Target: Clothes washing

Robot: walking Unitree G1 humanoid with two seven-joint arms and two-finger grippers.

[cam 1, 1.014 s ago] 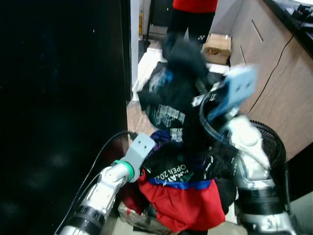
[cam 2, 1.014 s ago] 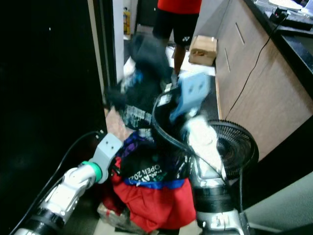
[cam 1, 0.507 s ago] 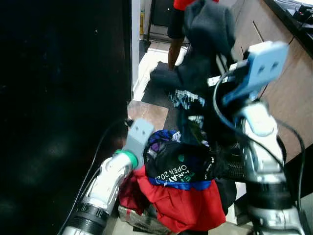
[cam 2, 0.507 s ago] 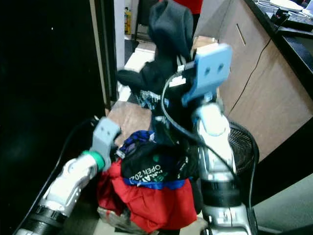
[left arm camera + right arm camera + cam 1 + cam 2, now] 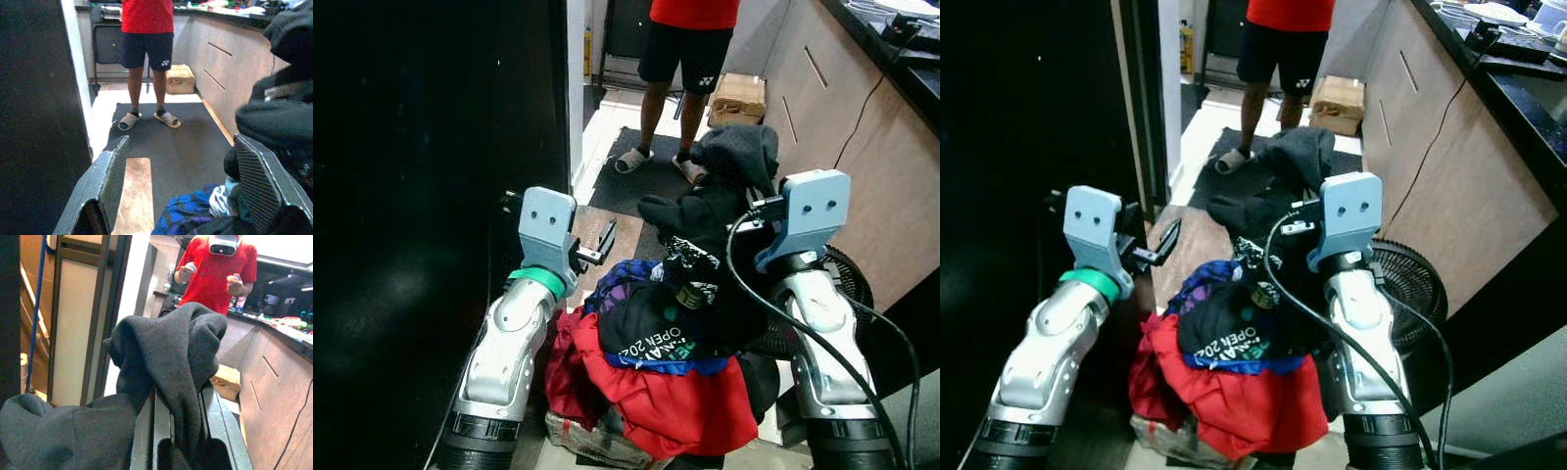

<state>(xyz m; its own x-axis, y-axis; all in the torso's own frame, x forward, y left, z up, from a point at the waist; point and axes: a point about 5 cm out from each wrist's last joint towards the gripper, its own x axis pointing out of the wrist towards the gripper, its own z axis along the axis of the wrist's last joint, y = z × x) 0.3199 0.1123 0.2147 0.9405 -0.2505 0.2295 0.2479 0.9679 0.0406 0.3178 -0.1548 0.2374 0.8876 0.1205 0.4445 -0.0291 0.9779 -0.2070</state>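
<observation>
A heap of clothes sits in front of me: a red garment [image 5: 677, 403], a black printed shirt [image 5: 651, 333] and a blue-purple piece [image 5: 619, 281]. My right gripper [image 5: 177, 399] is shut on a dark grey garment [image 5: 729, 171], which drapes over its fingers [image 5: 146, 431] and hangs just above the back of the heap. My left gripper [image 5: 605, 238] is raised at the heap's left side. It stands open with nothing between its fingers [image 5: 113, 171], pointing towards the floor mat.
A tall black surface [image 5: 411, 196] fills the left. A person in a red shirt [image 5: 693, 39] stands ahead on a dark mat [image 5: 641, 186], beside a cardboard box [image 5: 741, 96]. Wooden cabinets [image 5: 847, 127] and a floor fan [image 5: 850, 282] are on the right.
My right arm has moved a little with the dark garment, staying at about the same height over the heap. My left gripper has lifted off the heap's side and now points forward.
</observation>
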